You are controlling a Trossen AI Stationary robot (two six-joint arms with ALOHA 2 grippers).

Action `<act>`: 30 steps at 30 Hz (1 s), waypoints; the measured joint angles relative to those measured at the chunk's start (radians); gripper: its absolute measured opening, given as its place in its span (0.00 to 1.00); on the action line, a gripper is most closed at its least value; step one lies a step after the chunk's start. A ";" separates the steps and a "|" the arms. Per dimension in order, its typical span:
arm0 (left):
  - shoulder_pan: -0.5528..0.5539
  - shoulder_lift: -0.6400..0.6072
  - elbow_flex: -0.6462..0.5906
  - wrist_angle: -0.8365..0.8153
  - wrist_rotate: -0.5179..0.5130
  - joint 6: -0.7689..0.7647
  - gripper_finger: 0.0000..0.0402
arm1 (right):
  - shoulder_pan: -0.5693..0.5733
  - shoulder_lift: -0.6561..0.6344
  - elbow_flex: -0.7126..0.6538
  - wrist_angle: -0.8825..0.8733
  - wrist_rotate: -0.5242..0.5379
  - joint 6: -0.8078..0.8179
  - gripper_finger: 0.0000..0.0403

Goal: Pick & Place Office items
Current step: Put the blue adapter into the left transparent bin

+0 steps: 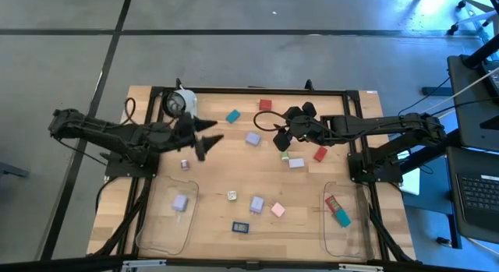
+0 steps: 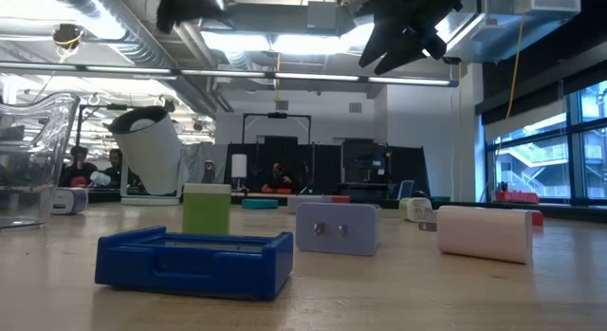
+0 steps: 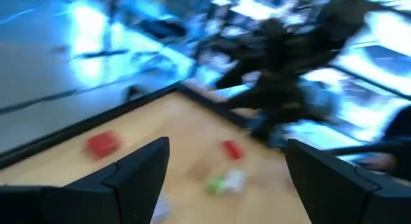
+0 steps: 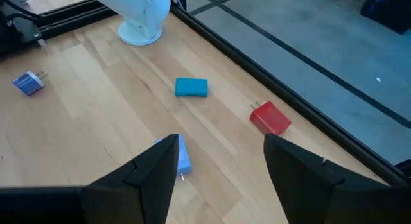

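The wooden table (image 1: 156,186) is seen from above with a dark arm reaching in from each side. Two clear trays are set near the front edge: the left tray (image 1: 168,217) holds one lavender piece (image 1: 180,202), and the right tray (image 1: 343,217) holds a red piece (image 1: 331,203) and a teal piece (image 1: 343,219). A white round device (image 1: 181,102) stands at the back left corner. The left gripper (image 1: 204,136) is held above the table near that device, its fingers spread wide with nothing between them. The right gripper (image 4: 218,163) is raised over the back middle, its fingers parted and empty, above a lavender plug (image 4: 182,156). Small office items are scattered across the middle: a red block (image 1: 265,105), a teal block (image 1: 232,116), a pink block (image 1: 277,210) and a dark blue box (image 1: 240,227).
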 joint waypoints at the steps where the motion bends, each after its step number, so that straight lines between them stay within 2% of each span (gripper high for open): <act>1: 0.032 0.005 0.000 -0.033 -0.004 -0.029 0.76 | 0.000 0.000 0.000 0.000 0.000 0.000 0.57; 5: 0.147 0.037 0.000 -0.185 0.014 -0.184 0.76 | 0.000 0.000 0.000 0.000 0.000 -0.001 0.57; 10: 0.228 0.093 -0.001 -0.302 0.186 -0.347 0.76 | 0.000 0.000 0.000 0.000 0.004 -0.007 0.57; 15: 0.244 0.133 0.000 -0.296 0.311 -0.420 0.76 | 0.000 0.000 0.000 0.000 0.008 -0.007 0.57; 20: 0.244 0.173 0.000 -0.352 0.327 -0.416 0.76 | -0.009 0.000 0.000 0.000 0.008 -0.024 0.57; 24: 0.250 0.198 0.000 -0.482 0.352 -0.518 0.76 | -0.025 0.000 0.000 0.000 0.008 -0.027 0.57; 30: 0.260 0.204 -0.001 -0.755 0.468 -0.698 0.76 | -0.045 0.000 0.000 0.000 0.007 -0.027 0.57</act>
